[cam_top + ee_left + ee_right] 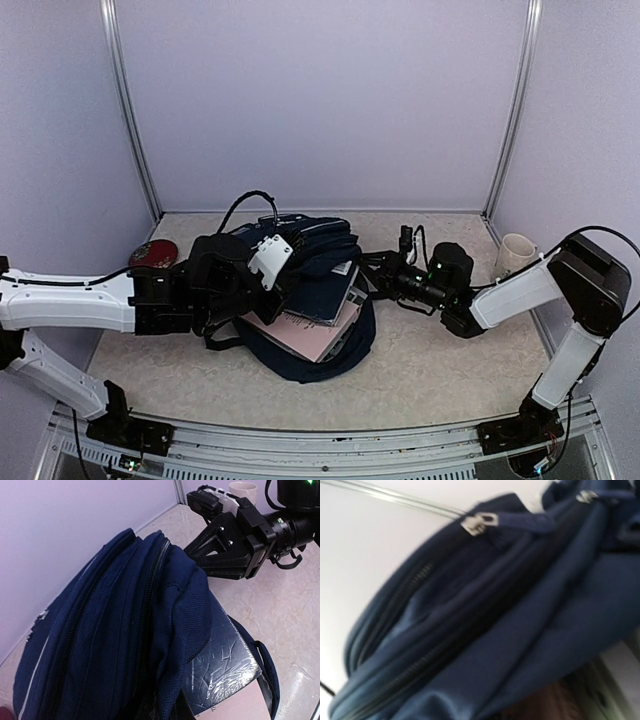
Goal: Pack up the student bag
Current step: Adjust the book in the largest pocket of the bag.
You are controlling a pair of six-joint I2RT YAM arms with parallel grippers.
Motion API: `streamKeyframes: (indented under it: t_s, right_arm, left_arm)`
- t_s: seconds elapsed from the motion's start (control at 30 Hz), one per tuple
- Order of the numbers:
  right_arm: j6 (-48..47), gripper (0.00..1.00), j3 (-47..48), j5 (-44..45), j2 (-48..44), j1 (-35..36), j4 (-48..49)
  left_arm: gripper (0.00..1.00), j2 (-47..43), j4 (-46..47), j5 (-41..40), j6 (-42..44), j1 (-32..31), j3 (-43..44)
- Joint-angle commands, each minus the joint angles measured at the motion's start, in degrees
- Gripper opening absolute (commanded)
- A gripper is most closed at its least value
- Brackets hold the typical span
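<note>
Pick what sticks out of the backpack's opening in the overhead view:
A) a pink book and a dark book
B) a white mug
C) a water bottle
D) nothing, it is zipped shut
A: a pink book and a dark book project from the mouth of the student bag, while the mug stands apart near the far right corner.

Books (310, 333) lie in the student bag (318, 238), cup (513, 256) at right.
</note>
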Motion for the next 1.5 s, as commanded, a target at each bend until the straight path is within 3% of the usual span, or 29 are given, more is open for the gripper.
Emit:
streamKeyframes:
  t_s: [0.0, 0.17, 0.4, 0.47, 0.7, 1.0, 1.17, 1.33, 1.47]
  right_arm:
    - [-4.34, 0.04, -0.93, -3.75, -0.22, 1.09, -1.62]
    - [-4.97, 0.22, -0.36, -10.74, 2.80, 1.97, 0.11]
    - [-6.20, 0.39, -0.31, -16.31, 3.58, 5.53, -0.12]
    - [-6.44, 0.37, -0.14, -16.39, 3.62, 6.55, -0.52]
    - [-4.04, 0.00, 2.58, -17.03, 6.77, 7.70, 1.34]
    - [-3.21, 0.00, 7.99, -9.21, 6.63, 6.74, 7.58]
    - [-6.79, 0.00, 8.55, -1.22, 0.78, 5.69, 6.50]
    - [-4.68, 0.00, 6.95, 5.58, -4.91, 3.79, 4.21]
    - [-3.99, 0.00, 5.65, 12.23, -8.55, 3.71, 2.62]
  left_arm:
    - [0.00, 4.21, -0.26, 7.55, -8.72, 1.64, -2.18]
    - [0.00, 9.62, -2.62, 10.51, -12.11, 4.20, -1.38]
    - [0.00, 10.94, -0.72, 12.21, -13.36, 5.35, -2.56]
    - [0.00, 11.03, -0.39, 12.22, -13.41, 5.75, -2.86]
    - [0.00, 9.00, -0.37, 11.90, -12.81, 6.18, -1.54]
    - [0.00, 1.69, -3.21, 3.81, -4.05, 0.33, 4.71]
    - [0.00, -0.78, -5.79, -1.91, -2.66, -0.73, 7.34]
    - [0.00, -4.97, -3.60, -12.36, 1.99, -0.23, 8.55]
    - [0.00, -7.21, 1.02, -10.65, 7.10, -1.16, 8.44]
